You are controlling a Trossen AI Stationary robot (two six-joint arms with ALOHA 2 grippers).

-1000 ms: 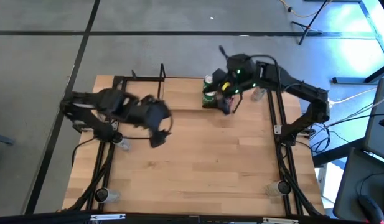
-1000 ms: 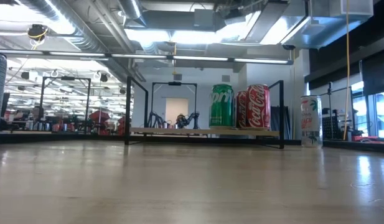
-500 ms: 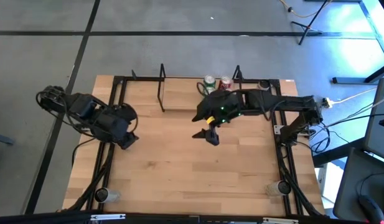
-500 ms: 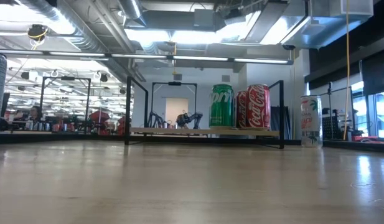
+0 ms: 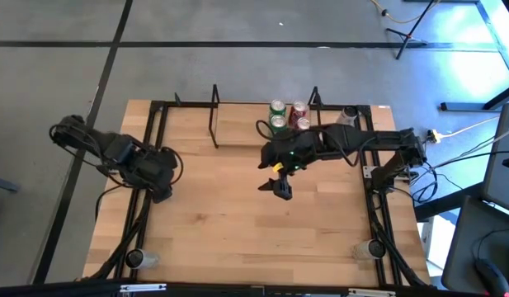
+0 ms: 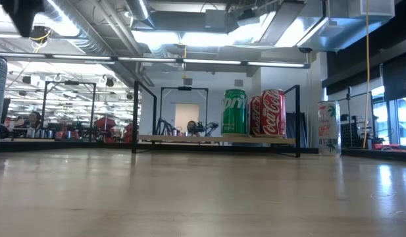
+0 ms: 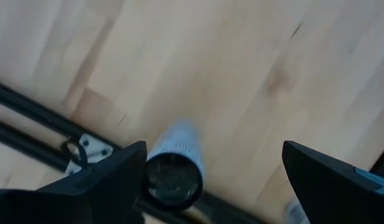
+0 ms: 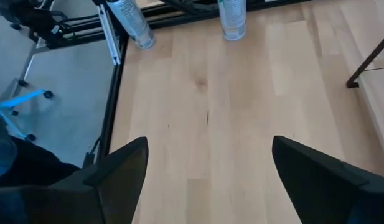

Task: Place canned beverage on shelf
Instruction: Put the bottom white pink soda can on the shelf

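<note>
- At the far edge of the table point(image 5: 238, 214), the shelf point(image 5: 238, 124) carries the cans on its right part: a green can point(image 6: 234, 112) stands upright with a red can point(image 6: 273, 113) just to its right, the two touching or nearly so, and the high view shows four can tops clustered there. They sit grouped toward one end, apparently to leave the left part of the board free.
- A further pale can point(image 6: 328, 128) stands on the table to the right of the shelf, outside its black frame; whether it awaits placing is a judgement only.
- The right gripper point(image 5: 280, 186) hangs over the middle of the table, nearer than the shelf and apart from the cans. Its fingers point(image 8: 117, 180) are spread wide with only bare wood between them, so it holds nothing and touches nothing.
- The left gripper point(image 5: 159, 188) waits at the left edge of the table, above the black frame rail. Its fingers point(image 7: 111, 180) are likewise wide apart and empty; a pale can stands below, between them but not gripped.
- Judged from this layout, the cans on the shelf are released and stand unaided.
</note>
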